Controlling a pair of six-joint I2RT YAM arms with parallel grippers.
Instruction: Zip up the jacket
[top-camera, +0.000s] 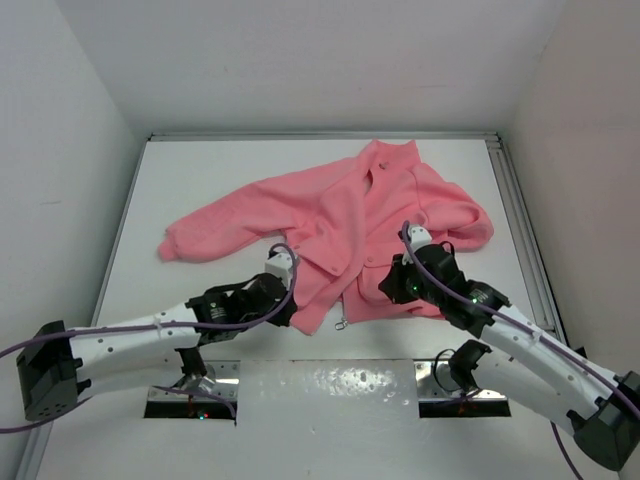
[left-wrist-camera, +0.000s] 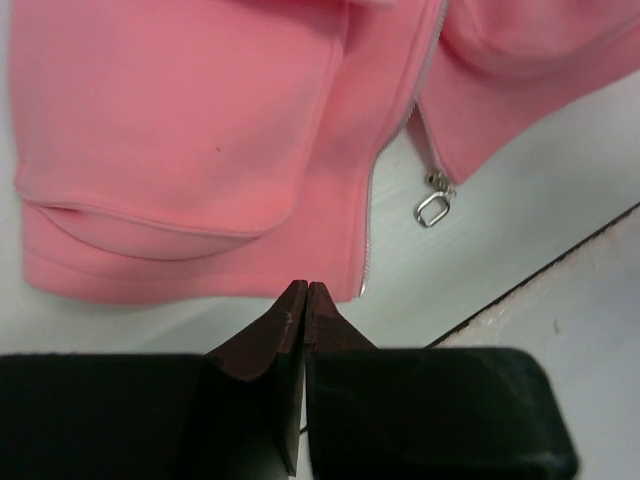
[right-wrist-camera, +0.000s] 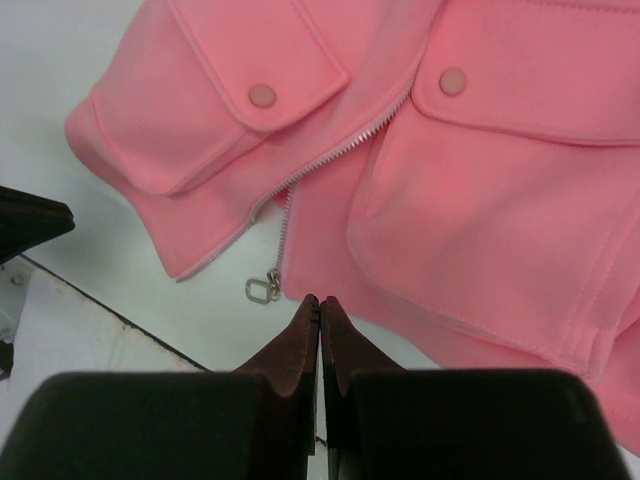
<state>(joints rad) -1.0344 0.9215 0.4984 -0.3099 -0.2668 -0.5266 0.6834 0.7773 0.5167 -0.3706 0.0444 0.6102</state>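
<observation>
Jacket (top-camera: 380, 215) mid-frame in top view, hem toward arms, zipper parted at hem. Left gripper (left-wrist-camera: 306, 292), right gripper (right-wrist-camera: 320, 302): both pressed together, empty, just short of hem. Risk: small zipper pull (right-wrist-camera: 263, 289) slips from fingers; fleece bunches.

Soft matt pink fleece jacket (top-camera: 340, 215), shiny metal zipper pull (left-wrist-camera: 433, 207), smooth matt white table (top-camera: 200, 180)

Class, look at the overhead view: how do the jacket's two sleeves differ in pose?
The left-side sleeve lies stretched far out from the jacket; the right-side sleeve is bunched close against it. The left-side sleeve's cuff shows plainly; the right-side sleeve's cuff cannot be made out. Both are the same pink fabric.
</observation>
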